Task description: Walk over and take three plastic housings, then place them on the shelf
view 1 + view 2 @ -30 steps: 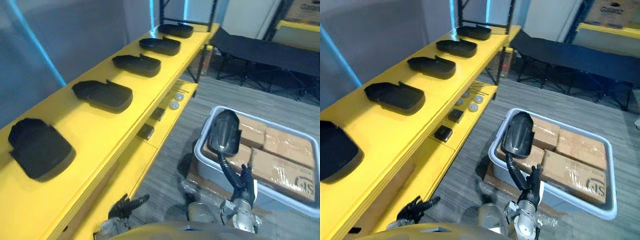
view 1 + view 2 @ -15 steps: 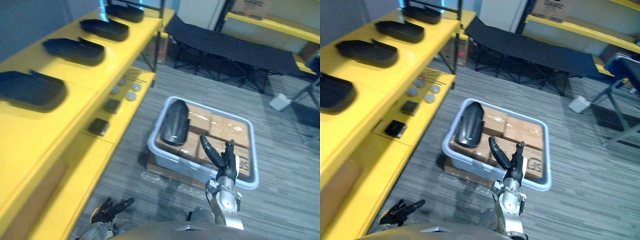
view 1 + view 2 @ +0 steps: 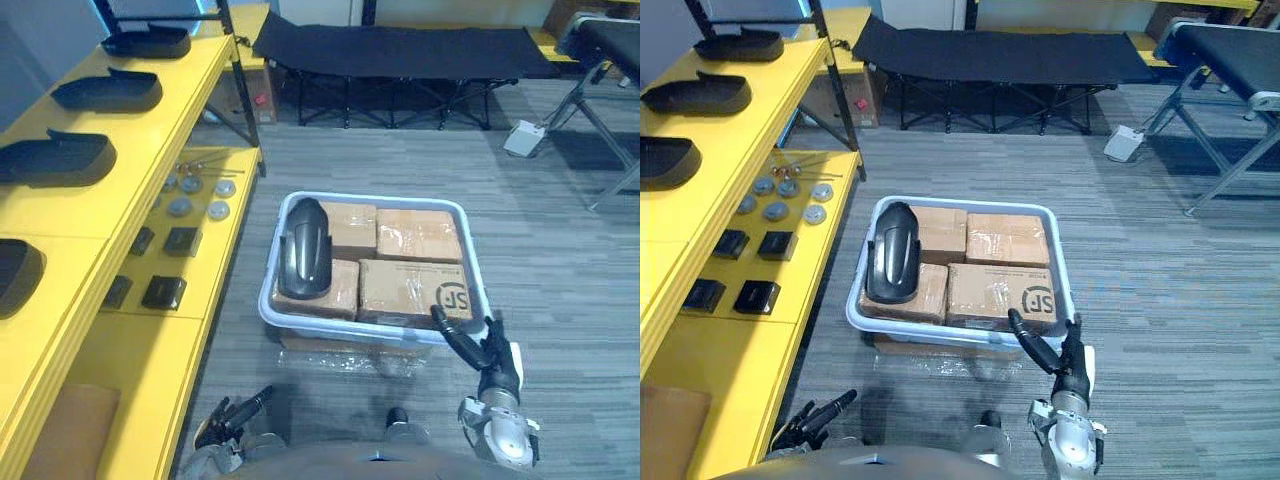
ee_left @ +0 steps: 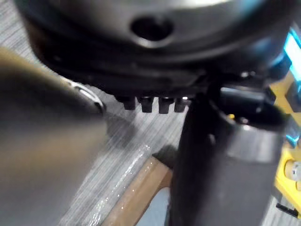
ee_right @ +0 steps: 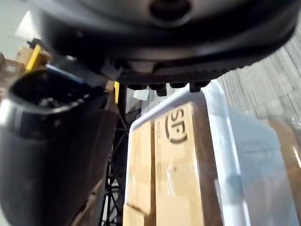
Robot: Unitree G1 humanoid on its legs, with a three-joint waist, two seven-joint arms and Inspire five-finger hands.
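Left of the bin stands the shelf. Our left hand hangs off the bin's near-left corner, fingers loose, empty. The housing lies on boxes in the bin's left end. Our right hand, fingers straight and empty at the near-right corner, should cross over and grip it squarely.

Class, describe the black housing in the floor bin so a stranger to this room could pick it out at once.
Beside the long yellow shelf, a pale plastic bin of cardboard boxes stands on the floor. At its shelf-side end a black plastic housing lies on the boxes: the only dark, rounded, glossy thing among flat brown cartons.
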